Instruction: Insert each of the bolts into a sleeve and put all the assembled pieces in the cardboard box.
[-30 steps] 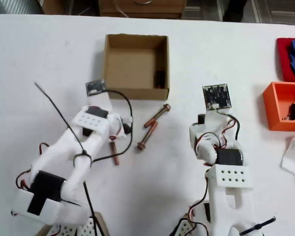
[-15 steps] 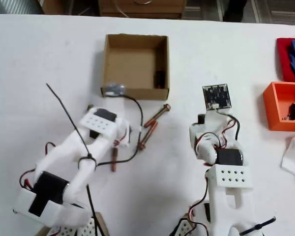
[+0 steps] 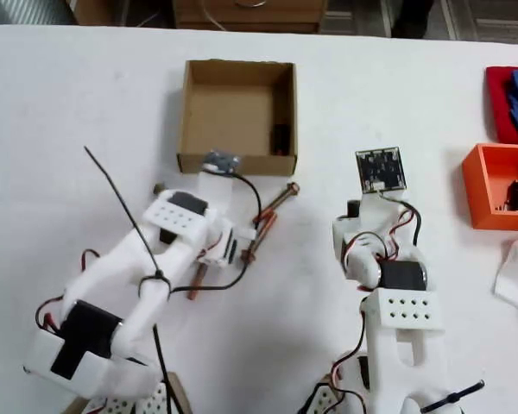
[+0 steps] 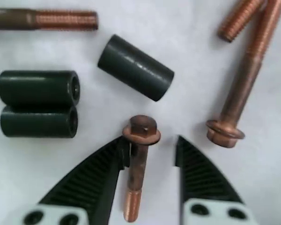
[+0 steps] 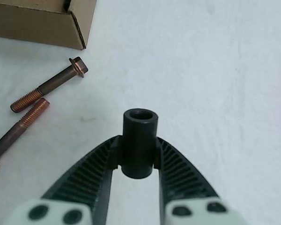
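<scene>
Copper bolts (image 4: 239, 89): four. Loose sleeves (image 4: 136, 68): three; another sleeve (image 5: 139, 138) in right tool (image 5: 136, 157).

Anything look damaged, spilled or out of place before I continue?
Nothing stands out. The right claw grips a sleeve squarely; the left claw is open around a bolt lying on the table.

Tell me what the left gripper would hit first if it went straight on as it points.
The left gripper, open, straddles a bolt; past its head the tilted sleeve lies first in line, though depth is unclear.
</scene>
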Controlling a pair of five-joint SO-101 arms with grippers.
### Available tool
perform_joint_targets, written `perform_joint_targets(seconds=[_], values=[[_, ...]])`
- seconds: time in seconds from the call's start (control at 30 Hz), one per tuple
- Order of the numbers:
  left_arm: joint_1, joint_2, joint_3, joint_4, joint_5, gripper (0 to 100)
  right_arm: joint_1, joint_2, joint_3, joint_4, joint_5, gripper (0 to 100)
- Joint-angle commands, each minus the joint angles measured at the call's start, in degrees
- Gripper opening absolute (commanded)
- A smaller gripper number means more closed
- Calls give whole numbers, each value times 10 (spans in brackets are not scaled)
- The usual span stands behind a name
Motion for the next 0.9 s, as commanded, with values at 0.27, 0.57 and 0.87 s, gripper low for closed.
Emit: perform_joint_targets(seconds=[0.27, 0.57, 0.87], values=[[7, -3, 6, -4, 7, 50, 1, -21, -4, -11, -3, 22], [6, -9, 0, -1, -10, 25, 1, -21, -4, -11, -3, 22], [11, -9, -167, 228, -9, 25, 5, -56, 5, -6, -2, 22]])
